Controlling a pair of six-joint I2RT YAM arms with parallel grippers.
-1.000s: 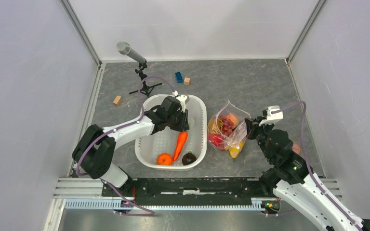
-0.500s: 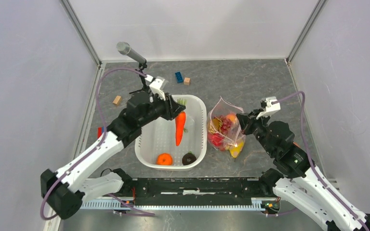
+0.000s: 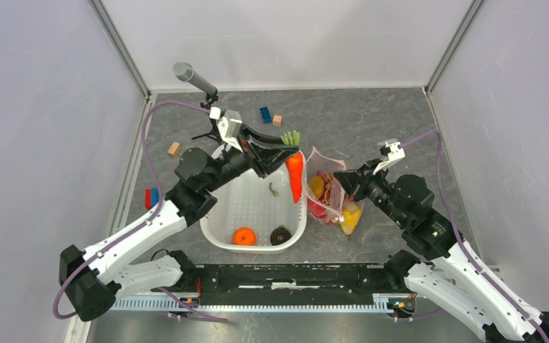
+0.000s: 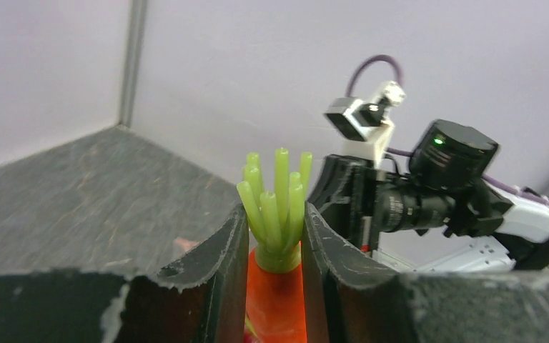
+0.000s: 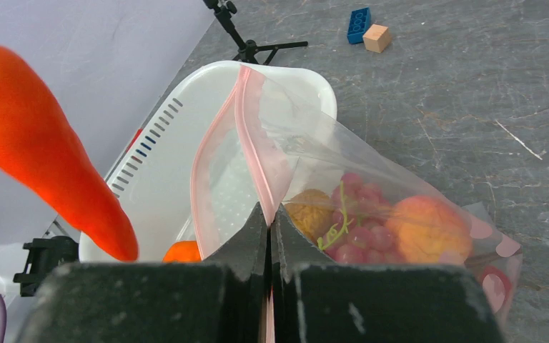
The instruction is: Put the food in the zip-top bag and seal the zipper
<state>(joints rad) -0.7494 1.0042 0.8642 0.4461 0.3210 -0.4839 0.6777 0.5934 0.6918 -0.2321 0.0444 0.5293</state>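
step: bagging carrot (image 3: 295, 176) | left gripper (image 4: 275, 218) holds carrot by its top, above basin (image 3: 250, 207) rim beside zip-top bag (image 3: 329, 187) | right gripper (image 5: 271, 212) pinches zipper (image 5: 211, 171) edge, mouth seemingly open | next: you steer tip into mouth

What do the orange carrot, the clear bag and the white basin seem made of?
Orange toy carrot: smooth moulded plastic, probably; even colour, soft sheen.
Clear zip-top bag: thin glossy plastic film; contents show through, it creases.
White perforated basin: rigid matte plastic, apparently; rows of moulded holes.
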